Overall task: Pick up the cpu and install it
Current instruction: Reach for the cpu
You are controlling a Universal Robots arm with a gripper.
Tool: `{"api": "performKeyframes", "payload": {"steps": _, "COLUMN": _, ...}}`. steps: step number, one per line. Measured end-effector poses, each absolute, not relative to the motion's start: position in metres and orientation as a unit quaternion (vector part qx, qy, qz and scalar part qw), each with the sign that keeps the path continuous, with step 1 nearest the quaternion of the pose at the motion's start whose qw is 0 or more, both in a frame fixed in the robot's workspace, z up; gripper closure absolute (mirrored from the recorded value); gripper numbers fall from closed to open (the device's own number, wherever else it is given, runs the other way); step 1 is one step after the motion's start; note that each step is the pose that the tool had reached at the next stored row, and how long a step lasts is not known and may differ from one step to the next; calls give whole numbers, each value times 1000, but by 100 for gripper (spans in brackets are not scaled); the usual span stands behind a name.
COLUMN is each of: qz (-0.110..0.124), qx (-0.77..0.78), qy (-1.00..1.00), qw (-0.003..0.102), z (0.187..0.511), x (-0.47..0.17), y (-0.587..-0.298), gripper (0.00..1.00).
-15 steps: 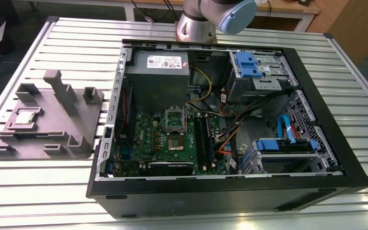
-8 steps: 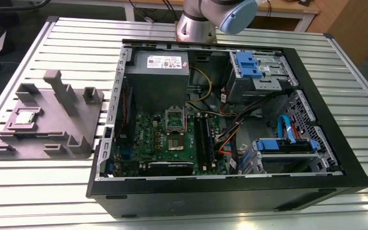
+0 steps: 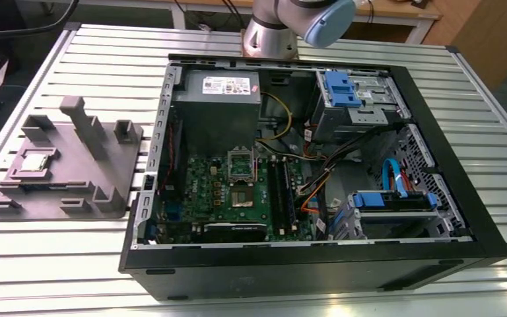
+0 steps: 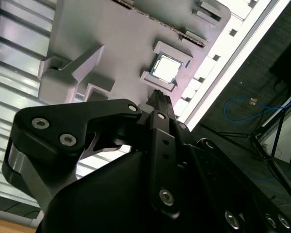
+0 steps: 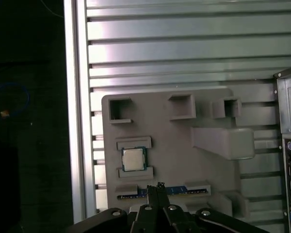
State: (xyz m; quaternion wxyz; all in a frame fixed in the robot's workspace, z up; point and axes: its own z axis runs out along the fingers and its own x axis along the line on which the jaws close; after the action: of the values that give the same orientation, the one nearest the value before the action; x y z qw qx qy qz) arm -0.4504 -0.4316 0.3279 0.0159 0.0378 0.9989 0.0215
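Fingers (image 5: 154,194) closed on nothing, hanging above the grey tray (image 5: 208,116).

In the first wrist view the 2 fingers are pressed together and empty, apart from the tray. The cpu (image 5: 134,159) lies flat in its square recess near the tray's side edge, untouched. I judge it light, stiff and fragile, with a slick metal top, so it is best gripped on 2 opposite edges of its rim. The open computer case (image 3: 324,264) stands beside the tray on the table (image 3: 60,264).
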Motion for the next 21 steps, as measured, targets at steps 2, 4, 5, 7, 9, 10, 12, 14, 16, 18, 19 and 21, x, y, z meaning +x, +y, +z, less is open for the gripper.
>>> {"api": "performKeyframes", "payload": {"steps": 2, "qz": 21, "qx": 38, "qy": 999, "qw": 15, "z": 325, "x": -451, "y": -432, "gripper": 90}}
{"api": "performKeyframes", "payload": {"steps": 4, "qz": 21, "qx": 38, "qy": 999, "qw": 14, "z": 321, "x": -451, "y": -432, "gripper": 90}}
{"api": "performKeyframes", "payload": {"steps": 5, "qz": 21, "qx": 38, "qy": 999, "qw": 14, "z": 319, "x": -450, "y": -432, "gripper": 90}}
{"api": "performKeyframes", "payload": {"steps": 7, "qz": 21, "qx": 38, "qy": 999, "qw": 14, "z": 316, "x": -450, "y": -432, "gripper": 90}}
{"api": "performKeyframes", "payload": {"steps": 9, "qz": 21, "qx": 38, "qy": 999, "qw": 13, "z": 312, "x": -451, "y": -432, "gripper": 90}}
{"api": "performKeyframes", "payload": {"steps": 10, "qz": 21, "qx": 38, "qy": 999, "qw": 13, "z": 310, "x": -451, "y": -432, "gripper": 90}}
{"api": "performKeyframes", "payload": {"steps": 12, "qz": 21, "qx": 38, "qy": 999, "qw": 13, "z": 307, "x": -451, "y": -432, "gripper": 90}}
{"api": "performKeyframes", "payload": {"steps": 14, "qz": 21, "qx": 38, "qy": 999, "qw": 13, "z": 304, "x": -451, "y": -432, "gripper": 90}}
{"api": "performKeyframes", "payload": {"steps": 16, "qz": 21, "qx": 38, "qy": 999, "qw": 13, "z": 300, "x": -451, "y": -432, "gripper": 90}}
{"api": "performKeyframes", "payload": {"steps": 18, "qz": 21, "qx": 38, "qy": 999, "qw": 13, "z": 296, "x": -451, "y": -432, "gripper": 90}}
{"api": "performKeyframes", "payload": {"steps": 19, "qz": 21, "qx": 38, "qy": 999, "qw": 12, "z": 295, "x": -451, "y": -432, "gripper": 90}}
{"api": "performKeyframes", "payload": {"steps": 21, "qz": 21, "qx": 38, "qy": 999, "qw": 12, "z": 291, "x": -452, "y": -432, "gripper": 90}}
